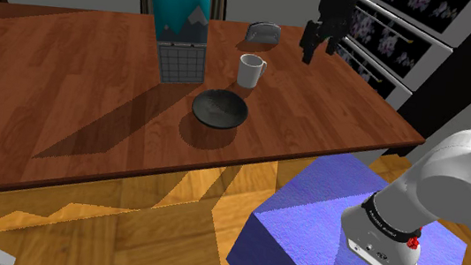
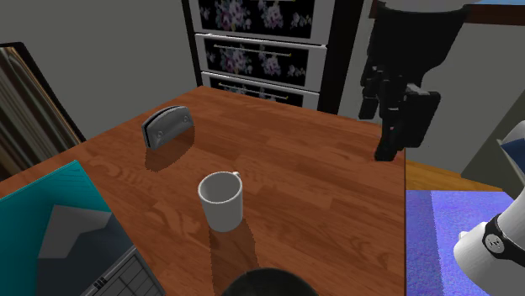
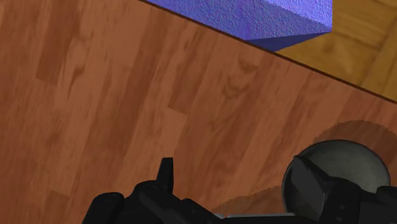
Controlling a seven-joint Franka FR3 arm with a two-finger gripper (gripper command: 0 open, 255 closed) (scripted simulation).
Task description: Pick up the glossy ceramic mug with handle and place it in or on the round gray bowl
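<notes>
On the tabletop (image 1: 69, 93), toward its far side, the mug (image 1: 250, 70) stands upright with its mouth open to the ceiling. It is white, and its handle is turned to the shoulder view's right. Nothing touches it and it is not yet lifted. I read that upright stance as useful: the rim is free for a grasp from above, and I can set the fingers across the wall without fighting the handle.

The bowl (image 1: 219, 109) sits near the mug on the side nearer the stand (image 1: 322, 224), apart from it. It is dark grey, round and empty. With so short a gap, the carry should be a lift, a small shift and a lowering. The bowl looks shallow, so I expect the mug may rock on the curved bottom when released.

The gripper (image 1: 319, 54) hangs in the air to the shoulder view's right of the mug, well apart from it. Its fingers are spread and hold nothing, ready for the approach. From the wrist view it looks down on bare wood with the bowl off to one side, so I judge it must travel sideways before descending.

A teal panel to the shoulder view's left of the mug and a grey rack (image 1: 263, 32) behind the mug stand clear of that path.
</notes>
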